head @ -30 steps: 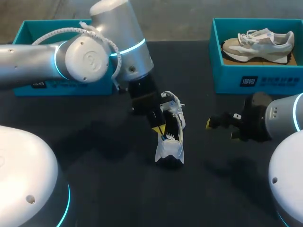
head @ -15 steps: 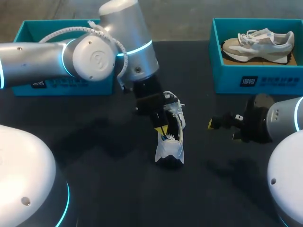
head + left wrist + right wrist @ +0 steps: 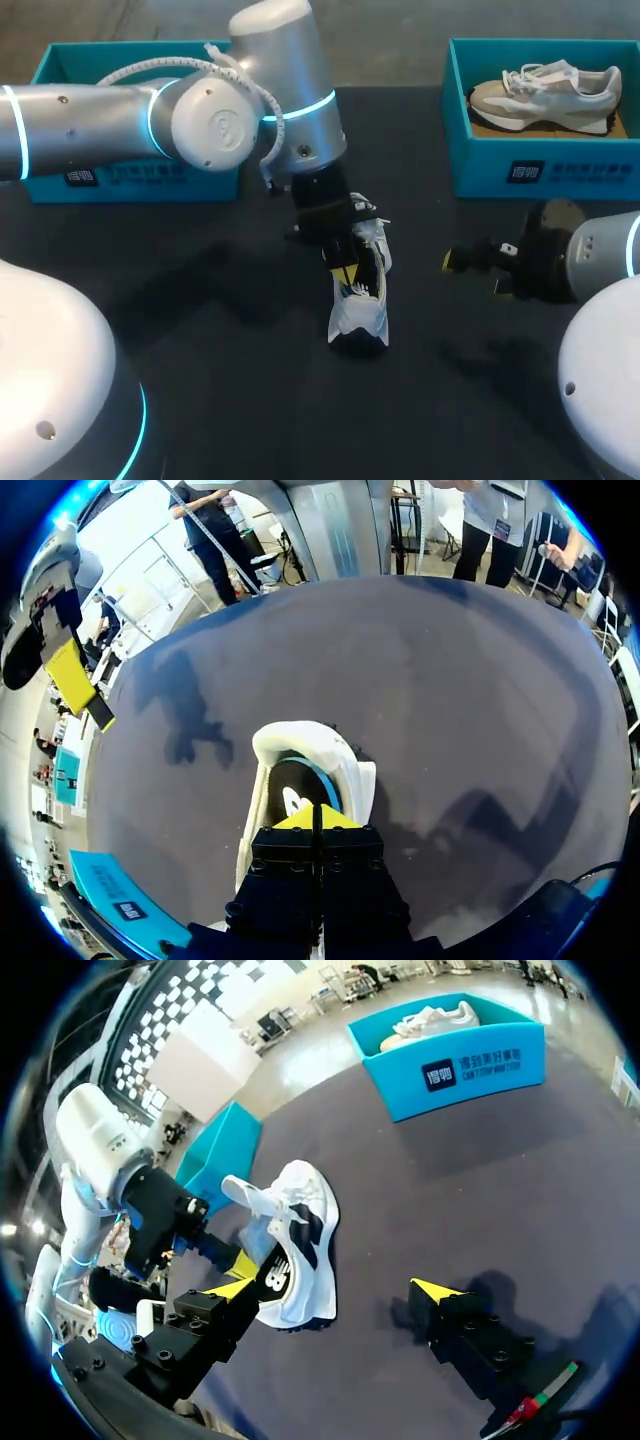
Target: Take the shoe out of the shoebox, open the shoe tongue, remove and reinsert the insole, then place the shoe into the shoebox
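The dark surface (image 3: 200, 300) fills the head view. The left arm (image 3: 210, 115) comes in from 9 o'clock and reaches past the middle. A teal left shoebox (image 3: 60, 65) sits at 11 o'clock, mostly hidden behind that arm. The right shoebox (image 3: 545, 170) at 1 o'clock holds a beige shoe (image 3: 545, 90).

The white shoe (image 3: 360, 300) is out of any box, on the surface near the centre. Its long axis runs roughly 12 to 6, with the laced end toward 12.

The left claw (image 3: 345, 272) is down at the shoe's opening with its yellow tips pressed together. Whether they nip a thin edge of tongue or insole, I cannot tell. The right claw (image 3: 472, 272) waits at 3 o'clock of the shoe, near but apart, spread wide and holding nothing.

Any work on the tongue or insole likely falls to the left arm. It is already at the opening, and the shoe's flank faces the right claw.
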Controlling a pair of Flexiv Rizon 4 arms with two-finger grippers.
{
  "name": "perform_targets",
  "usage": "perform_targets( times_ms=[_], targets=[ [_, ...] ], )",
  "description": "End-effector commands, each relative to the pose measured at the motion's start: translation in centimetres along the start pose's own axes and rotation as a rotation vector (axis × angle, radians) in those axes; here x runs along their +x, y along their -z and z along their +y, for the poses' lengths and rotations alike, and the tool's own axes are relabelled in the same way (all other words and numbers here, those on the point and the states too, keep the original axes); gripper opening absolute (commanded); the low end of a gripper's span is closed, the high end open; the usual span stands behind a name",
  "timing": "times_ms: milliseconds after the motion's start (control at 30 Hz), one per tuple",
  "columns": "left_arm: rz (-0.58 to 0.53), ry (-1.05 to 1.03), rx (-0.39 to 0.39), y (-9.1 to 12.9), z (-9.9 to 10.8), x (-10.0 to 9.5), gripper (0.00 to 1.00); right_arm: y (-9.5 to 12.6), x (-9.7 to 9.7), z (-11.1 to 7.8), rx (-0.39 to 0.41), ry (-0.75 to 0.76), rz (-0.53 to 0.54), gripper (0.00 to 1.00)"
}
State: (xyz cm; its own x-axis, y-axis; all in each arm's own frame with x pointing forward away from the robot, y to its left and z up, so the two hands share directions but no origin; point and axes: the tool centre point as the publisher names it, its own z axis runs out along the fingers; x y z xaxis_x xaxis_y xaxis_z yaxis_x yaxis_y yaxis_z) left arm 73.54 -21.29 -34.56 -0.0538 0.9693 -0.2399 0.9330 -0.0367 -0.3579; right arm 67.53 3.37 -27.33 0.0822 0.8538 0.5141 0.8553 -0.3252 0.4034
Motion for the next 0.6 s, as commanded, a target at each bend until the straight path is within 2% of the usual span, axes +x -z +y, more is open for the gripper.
perform_targets(
  times_ms=[33, 600],
  targets=[
    [0.019, -0.002, 0.002, -0.6, 0.2, -0.1, 0.0, 7.8, -0.6, 0.3, 0.076, 0.0, 0.023, 1.0],
    [0.051, 0.011, 0.007, -3.6, 0.1, 0.1, 0.0, 7.8, -0.6, 0.3, 0.076, 0.0, 0.023, 1.0]
  ],
)
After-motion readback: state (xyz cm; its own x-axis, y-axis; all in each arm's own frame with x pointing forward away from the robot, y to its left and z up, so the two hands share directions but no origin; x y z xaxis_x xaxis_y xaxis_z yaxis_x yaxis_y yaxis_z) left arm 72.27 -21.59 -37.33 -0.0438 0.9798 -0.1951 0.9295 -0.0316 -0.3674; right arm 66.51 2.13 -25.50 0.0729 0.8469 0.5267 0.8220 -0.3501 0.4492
